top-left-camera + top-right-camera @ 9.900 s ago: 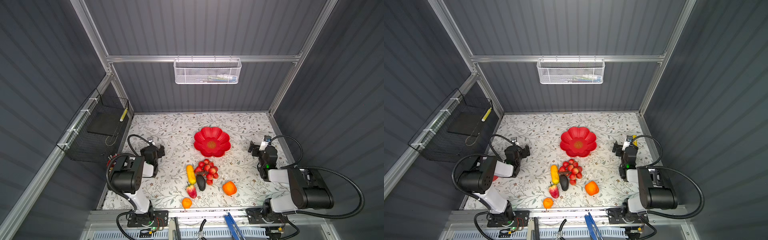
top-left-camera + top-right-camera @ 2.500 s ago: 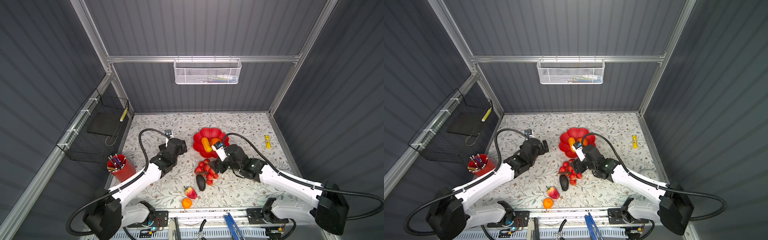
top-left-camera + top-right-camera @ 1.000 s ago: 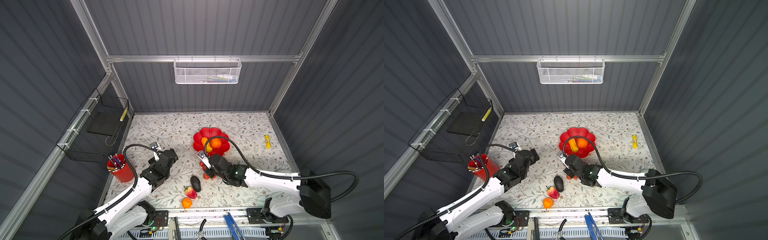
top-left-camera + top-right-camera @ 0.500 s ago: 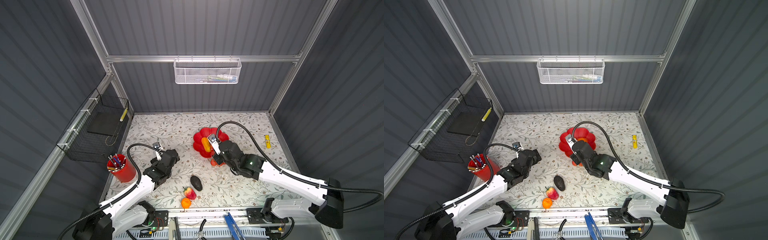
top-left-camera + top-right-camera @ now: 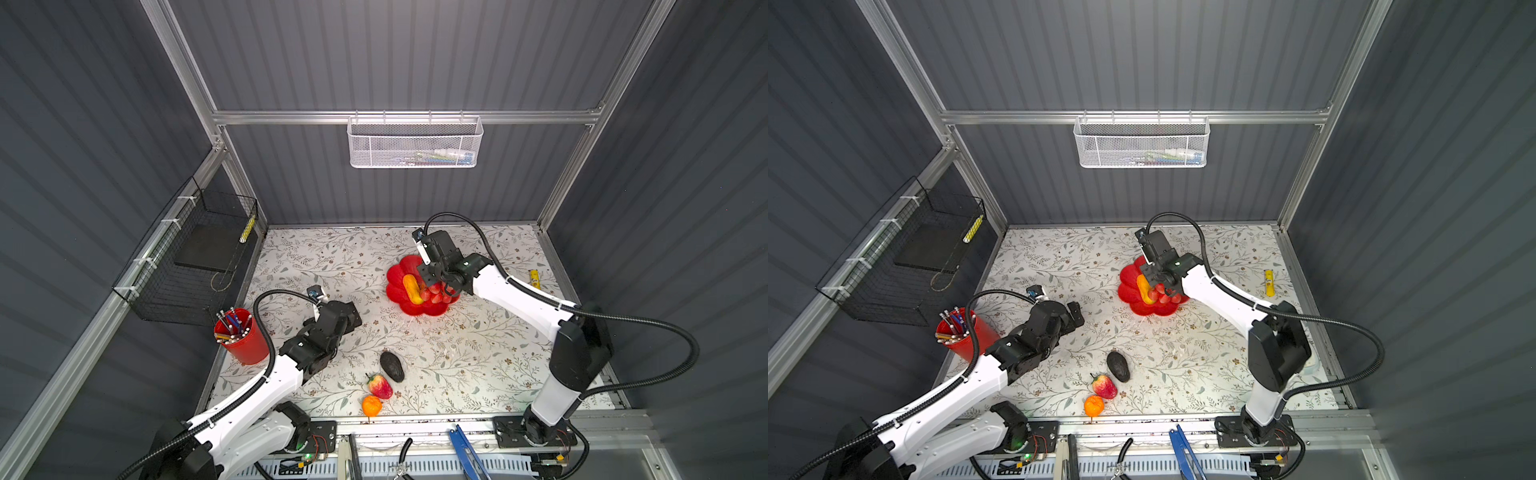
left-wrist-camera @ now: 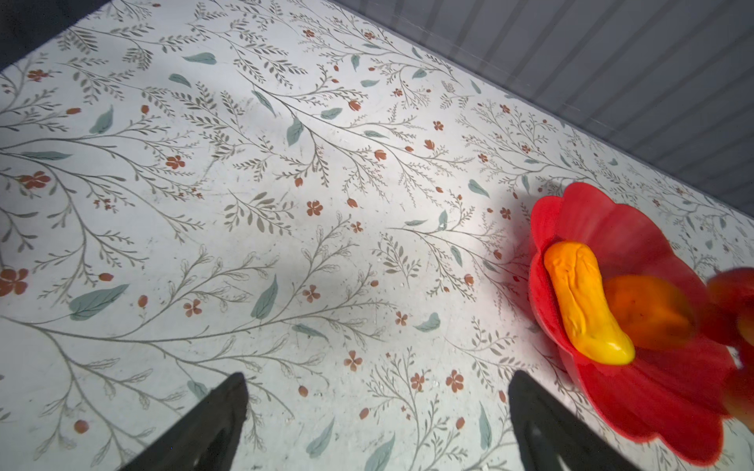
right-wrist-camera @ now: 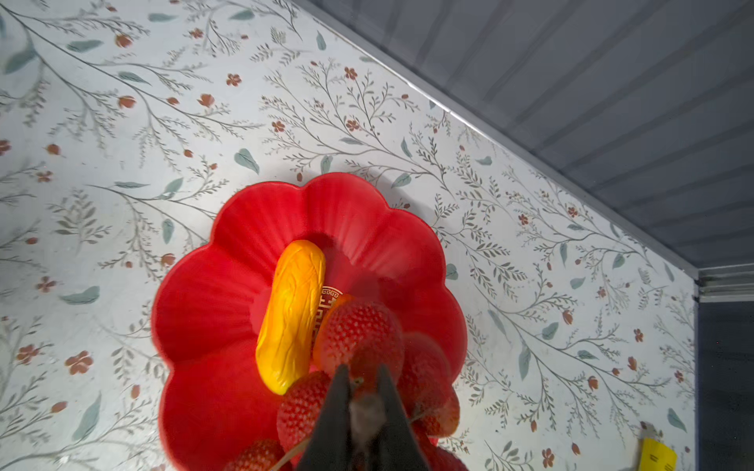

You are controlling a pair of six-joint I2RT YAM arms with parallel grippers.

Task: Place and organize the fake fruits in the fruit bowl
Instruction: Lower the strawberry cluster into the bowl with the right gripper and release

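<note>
The red flower-shaped fruit bowl holds a yellow oblong fruit. Beside it lies a larger orange fruit. My right gripper is shut on the red grape bunch, over the bowl's near right side. A dark avocado, a strawberry and a small orange lie near the table's front edge. My left gripper hangs open and empty, left of the bowl.
A red pen cup stands at the left edge beside my left arm. A small yellow tube lies at the right edge. A black wire basket hangs on the left wall, a white mesh basket on the back wall.
My right gripper has carried the grape bunch from the table in front of the bowl up and back over the bowl. The left arm has shifted slightly and stays open.
</note>
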